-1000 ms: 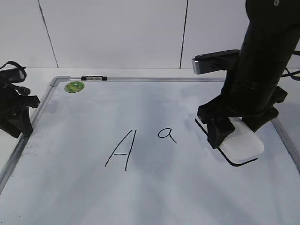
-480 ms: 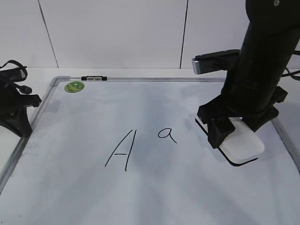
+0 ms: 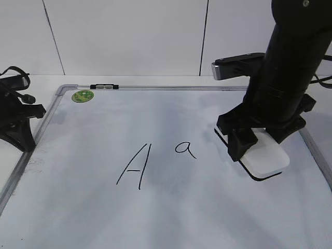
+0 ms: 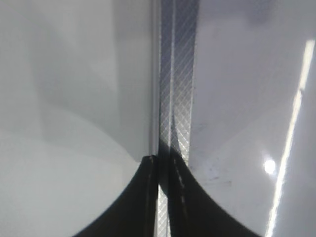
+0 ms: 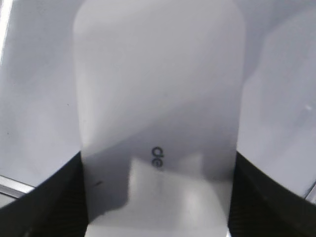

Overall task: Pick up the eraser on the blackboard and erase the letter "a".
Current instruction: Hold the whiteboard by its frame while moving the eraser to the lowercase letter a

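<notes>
The white eraser with its black underside lies on the right part of the blackboard. My right gripper is shut on the eraser, one finger on each long side; the right wrist view shows the eraser filling the space between the black fingers. The small letter "a" is written in black to the left of the eraser, a short gap away. My left gripper is shut and empty over the board's left frame, which shows in the left wrist view.
A large capital "A" stands left of the small "a". A round green sticker sits at the board's far left corner. A small black and white clip lies on the far frame. A white wall stands behind.
My right gripper and the eraser have shifted slightly left and away. The left arm has stayed in about the same place.
</notes>
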{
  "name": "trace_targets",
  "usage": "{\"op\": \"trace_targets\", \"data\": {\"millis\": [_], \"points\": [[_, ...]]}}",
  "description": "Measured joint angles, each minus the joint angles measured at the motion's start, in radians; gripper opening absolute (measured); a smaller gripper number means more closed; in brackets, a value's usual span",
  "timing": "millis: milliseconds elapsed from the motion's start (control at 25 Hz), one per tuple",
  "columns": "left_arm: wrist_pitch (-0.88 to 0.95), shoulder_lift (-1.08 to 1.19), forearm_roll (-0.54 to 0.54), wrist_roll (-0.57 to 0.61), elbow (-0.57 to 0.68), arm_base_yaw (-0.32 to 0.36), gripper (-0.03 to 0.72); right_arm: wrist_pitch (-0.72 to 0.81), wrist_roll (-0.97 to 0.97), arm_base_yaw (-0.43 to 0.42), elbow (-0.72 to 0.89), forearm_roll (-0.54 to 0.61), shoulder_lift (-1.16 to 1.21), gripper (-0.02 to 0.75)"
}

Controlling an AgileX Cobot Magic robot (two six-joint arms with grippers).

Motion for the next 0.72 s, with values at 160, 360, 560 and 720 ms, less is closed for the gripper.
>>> {"op": "trace_targets", "data": {"millis": [160, 360, 560, 720], "points": [[0.0, 0.0, 0.0, 0.0, 0.0, 0.0, 0.016, 0.0, -0.002, 0.0, -0.046, 0.0, 0.05, 0.561], [0.0, 0.0, 0.0, 0.0, 0.0, 0.0, 0.016, 0.006, -0.002, 0.0, -0.131, 0.0, 0.123, 0.561], [0.0, 0.0, 0.0, 0.0, 0.0, 0.0, 0.016, 0.015, -0.008, 0.013, -0.216, -0.001, 0.195, 0.561], [0.0, 0.0, 0.0, 0.0, 0.0, 0.0, 0.016, 0.018, -0.015, 0.046, -0.267, -0.001, 0.26, 0.561]]}}
